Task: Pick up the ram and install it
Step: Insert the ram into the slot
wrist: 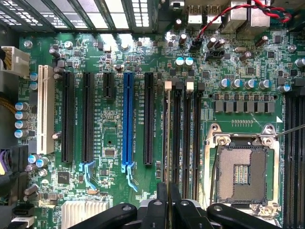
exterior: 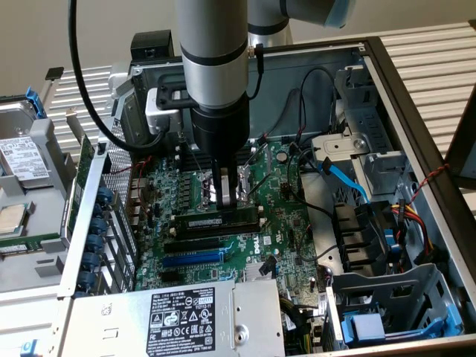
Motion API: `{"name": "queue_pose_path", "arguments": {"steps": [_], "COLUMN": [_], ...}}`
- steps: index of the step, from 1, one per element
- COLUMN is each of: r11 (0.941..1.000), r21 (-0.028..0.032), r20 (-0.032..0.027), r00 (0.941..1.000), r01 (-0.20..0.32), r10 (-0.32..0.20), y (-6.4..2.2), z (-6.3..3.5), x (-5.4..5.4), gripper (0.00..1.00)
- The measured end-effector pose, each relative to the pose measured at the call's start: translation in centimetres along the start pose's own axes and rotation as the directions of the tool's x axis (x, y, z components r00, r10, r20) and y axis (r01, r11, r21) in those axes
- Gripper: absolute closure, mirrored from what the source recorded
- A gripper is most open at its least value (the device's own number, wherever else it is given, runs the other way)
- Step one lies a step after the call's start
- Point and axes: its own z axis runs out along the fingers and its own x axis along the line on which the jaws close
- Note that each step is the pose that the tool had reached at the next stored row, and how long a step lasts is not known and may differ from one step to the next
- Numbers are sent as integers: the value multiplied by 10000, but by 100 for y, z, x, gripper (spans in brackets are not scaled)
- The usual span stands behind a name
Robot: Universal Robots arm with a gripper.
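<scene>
Misalignment is the chief hazard here. The ram [exterior: 216,222] stands on edge along one of the black memory slots [wrist: 183,143]. These lie on the motherboard [exterior: 279,223] between the blue expansion slot [exterior: 192,259] and the open processor socket [wrist: 243,174]. The gripper [exterior: 225,199] hangs straight over the middle of the ram with its fingers drawn almost together. Their tips are at the stick's top edge, and I cannot tell whether they pinch that edge or only bear down on it.

I cannot see whether the ram is fully seated, nor whether the white latch [wrist: 167,86] at the slot's end has closed. If the stick's notch does not meet the slot's key, downward force would probably flex the board or crack the stick instead of seating it. A push placed off the middle could drive one end home and leave the other raised, so the latches never catch.

The top edge is thin and the fingertips are narrow. A slight sideways offset could let them slide off and strike a neighbouring slot or the socket just beside it, whose exposed contacts look easy to damage. Loose black cables [exterior: 301,190] also run near the arm and could snag.
</scene>
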Motion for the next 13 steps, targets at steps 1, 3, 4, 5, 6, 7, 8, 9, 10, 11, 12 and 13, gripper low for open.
{"name": "queue_pose_path", "arguments": {"steps": [1, 3, 4, 5, 6, 7, 8, 9, 10, 11, 12, 13], "r11": [10000, 10000, 10000, 10000, 10000, 10000, 10000, 10000, 10000, 10000, 10000, 10000], "r21": [0, 1, 1, 1, 1, 1, 3, 5, 4, 3, 3, 3], "r20": [0, 1, 1, 1, 1, 1, 1, 2, 2, 2, 2, 1], "r00": [10000, 10000, 10000, 10000, 10000, 10000, 10000, 10000, 10000, 10000, 10000, 10000], "r01": [0, -1, 0, 0, 0, 0, 0, 1, 1, 0, 0, -1], "r10": [0, 1, 0, 0, 0, 0, 0, -1, -1, 0, 0, 1], "y": [0, 1, 1, 1, 1, 1, 2, 2, 3, 3, 4, 4], "z": [0, 1, 2, 2, 2, 2, 3, 3, 3, 3, 3, 3], "x": [0, 0, 0, 0, 0, 0, 0, 0, 0, 0, 0, 0], "gripper": [87, 87, 87, 87, 87, 87, 87, 85, 85, 79, 79, 72]}}
